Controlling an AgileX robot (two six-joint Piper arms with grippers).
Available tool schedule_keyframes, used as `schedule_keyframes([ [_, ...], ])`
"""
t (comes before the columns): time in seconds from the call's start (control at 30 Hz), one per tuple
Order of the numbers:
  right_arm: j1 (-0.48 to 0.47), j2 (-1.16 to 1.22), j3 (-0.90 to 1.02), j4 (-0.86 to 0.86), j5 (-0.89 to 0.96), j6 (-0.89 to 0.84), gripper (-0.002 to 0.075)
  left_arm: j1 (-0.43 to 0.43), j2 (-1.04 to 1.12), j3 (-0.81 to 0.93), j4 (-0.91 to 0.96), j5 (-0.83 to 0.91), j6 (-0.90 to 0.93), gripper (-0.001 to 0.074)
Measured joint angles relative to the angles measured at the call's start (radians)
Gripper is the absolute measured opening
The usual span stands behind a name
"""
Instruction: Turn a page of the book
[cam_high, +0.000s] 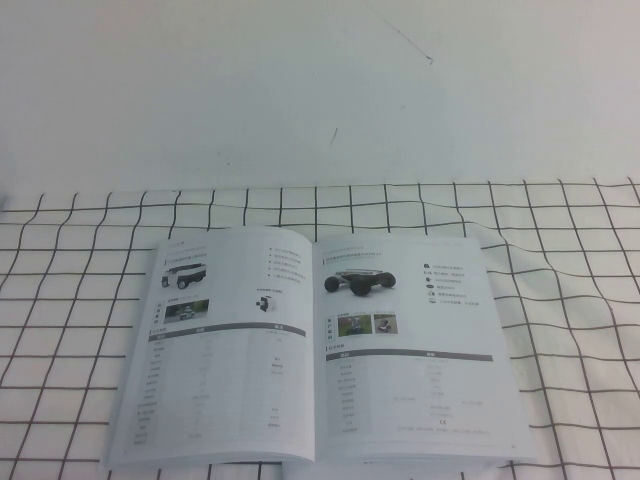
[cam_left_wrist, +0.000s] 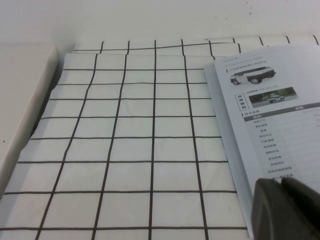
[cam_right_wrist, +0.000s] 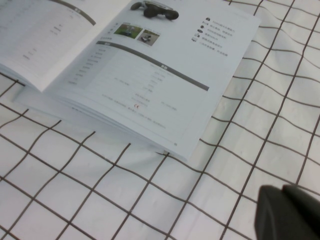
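Observation:
The book (cam_high: 315, 350) lies open and flat on the checked cloth, near the table's front edge. The page (cam_high: 410, 345) is its right-hand leaf, with a dark chassis picture, an icon list, two small photos and a grey-barred table; it also shows in the right wrist view (cam_right_wrist: 160, 65). The left-hand leaf shows in the left wrist view (cam_left_wrist: 275, 125). My left gripper (cam_left_wrist: 281, 184) is shut and empty, well above the table, short of the book's near left corner. My right gripper (cam_right_wrist: 282, 190) is shut and empty over the cloth, off the book's near right corner. Neither gripper shows in the high view.
A white cloth with a black grid (cam_high: 560, 300) covers the table's near half; it is wrinkled beside the book's right edge. Bare white table (cam_high: 300, 90) lies beyond it. The cloth's left edge and the table rim (cam_left_wrist: 30, 100) show in the left wrist view.

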Motion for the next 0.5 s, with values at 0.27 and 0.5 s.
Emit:
schedule_keyframes([
  [0.27, -0.048, -0.065, 0.040, -0.084, -0.095, -0.008, -0.0002, 0.000, 0.000, 0.000, 0.000, 0.002, 0.000, -0.0002],
  [0.5, -0.276, -0.225, 0.235, -0.167, -0.402, 0.024, -0.0002, 0.000, 0.000, 0.000, 0.000, 0.002, 0.000, -0.0002],
])
